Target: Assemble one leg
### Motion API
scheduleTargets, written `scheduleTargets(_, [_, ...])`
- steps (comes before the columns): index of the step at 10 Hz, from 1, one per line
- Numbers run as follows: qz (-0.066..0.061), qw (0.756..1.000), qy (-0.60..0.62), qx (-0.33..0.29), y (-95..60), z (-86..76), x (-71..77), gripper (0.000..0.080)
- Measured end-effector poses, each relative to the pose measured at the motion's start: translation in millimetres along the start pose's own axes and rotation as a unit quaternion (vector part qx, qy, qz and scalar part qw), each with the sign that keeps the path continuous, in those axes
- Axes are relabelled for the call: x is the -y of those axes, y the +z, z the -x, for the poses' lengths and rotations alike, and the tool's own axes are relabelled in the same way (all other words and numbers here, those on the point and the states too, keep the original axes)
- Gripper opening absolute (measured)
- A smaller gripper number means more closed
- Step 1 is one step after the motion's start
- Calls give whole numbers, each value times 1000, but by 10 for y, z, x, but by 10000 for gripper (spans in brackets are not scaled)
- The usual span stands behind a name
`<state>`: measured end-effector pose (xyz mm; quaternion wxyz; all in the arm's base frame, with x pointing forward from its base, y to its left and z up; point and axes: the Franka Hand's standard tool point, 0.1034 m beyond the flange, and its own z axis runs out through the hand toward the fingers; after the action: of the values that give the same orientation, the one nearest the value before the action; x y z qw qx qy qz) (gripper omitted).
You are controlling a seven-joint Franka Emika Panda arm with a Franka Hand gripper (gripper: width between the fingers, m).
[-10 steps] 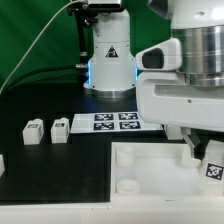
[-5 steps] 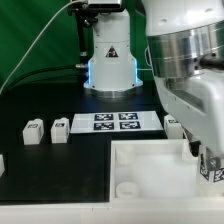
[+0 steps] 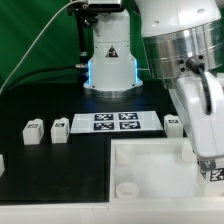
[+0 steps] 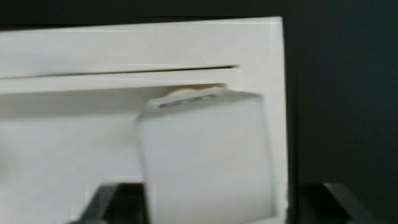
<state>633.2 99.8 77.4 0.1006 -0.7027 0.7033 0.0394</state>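
Note:
My gripper [image 3: 208, 160] is shut on a leg [image 3: 212, 172], a small white block with a black-and-white tag, and holds it over the right end of the large white tray [image 3: 150, 160]. In the wrist view the leg [image 4: 210, 150] stands upright between my dark fingers [image 4: 125, 205], with the tray's rim [image 4: 125, 60] behind it. Two more legs [image 3: 34, 131] [image 3: 59, 130] stand on the black table at the exterior view's left. Another leg [image 3: 173, 125] stands by the marker board's right end.
The marker board [image 3: 115, 122] lies behind the tray. The arm's base [image 3: 108, 60] stands at the back. A round corner socket [image 3: 128, 188] shows in the tray's near left corner. A white piece [image 3: 1, 162] is cut off at the left edge.
The arm has swung and turned above the tray, uncovering the leg by the marker board. The held leg has moved slightly away from the tray's right end.

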Motion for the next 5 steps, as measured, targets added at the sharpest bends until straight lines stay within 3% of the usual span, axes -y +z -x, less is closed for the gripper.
scheduleTargets(1, [-16,997,-80,-9,42,34,-14,555])
scheduleTargets(2, [-10,982,-189,-14,78,64,-68,622])
scheduleTargets(5, [-2,935,-353,-23,80,109,-76,648])
